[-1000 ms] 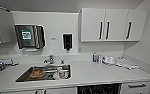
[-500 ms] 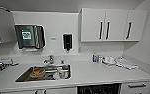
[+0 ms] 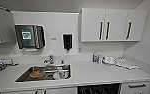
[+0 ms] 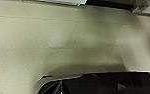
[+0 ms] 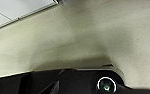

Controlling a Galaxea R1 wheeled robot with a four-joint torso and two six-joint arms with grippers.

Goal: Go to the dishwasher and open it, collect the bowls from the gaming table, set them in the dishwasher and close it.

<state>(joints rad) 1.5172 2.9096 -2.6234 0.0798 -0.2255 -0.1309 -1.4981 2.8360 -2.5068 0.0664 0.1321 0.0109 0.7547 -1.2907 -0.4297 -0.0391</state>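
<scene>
Three white cupboard doors (image 3: 113,25) hang over the surface (image 3: 96,73), and the robot faces the kitchen line head-on. Down at the frame's lower edge, under the surface and right of the sink (image 3: 44,73), sits a dark opening with what looks like rack wire: that reads as the dishwasher (image 3: 99,89), apparently already open, though so little of it shows that I can't be sure. The sink holds dishes, one orange-brown item (image 3: 36,73) and pale cups (image 3: 61,74). A towel dispenser (image 3: 29,36) and a soap dispenser (image 3: 67,42) are on the wall, bottles (image 3: 96,58) and cloths (image 3: 126,63) lie toward the right corner.

Both wrist views look down on speckled floor (image 4: 66,45) over the robot's own dark plate; whether the fingers are wide or narrow, I cannot tell for either arm. No bowls in sight here.

The risk, as I judge it: if a door is folded down below the camera's view, the base could bump it when driving or turning, simply because it's hidden.
</scene>
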